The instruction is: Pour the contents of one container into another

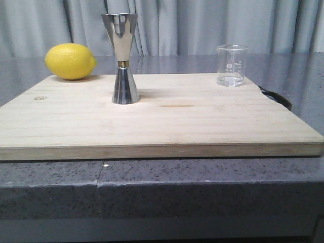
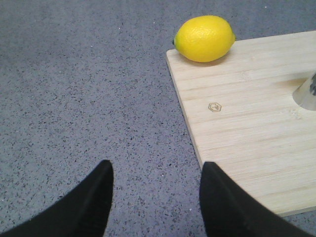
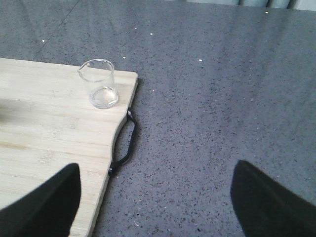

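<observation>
A grey speckled countertop (image 1: pixel 55 177) carries a pale wooden cutting board (image 1: pixel 202 126) lying flat, with a black handle (image 3: pixel 124 143) on its right edge. On the board a lemon (image 1: pixel 70 61) sits at the far left corner, a steel jigger (image 1: pixel 124 58) stands upright near the middle, and a glass beaker (image 1: pixel 231 65), possibly holding a little clear liquid, stands at the far right corner.
</observation>
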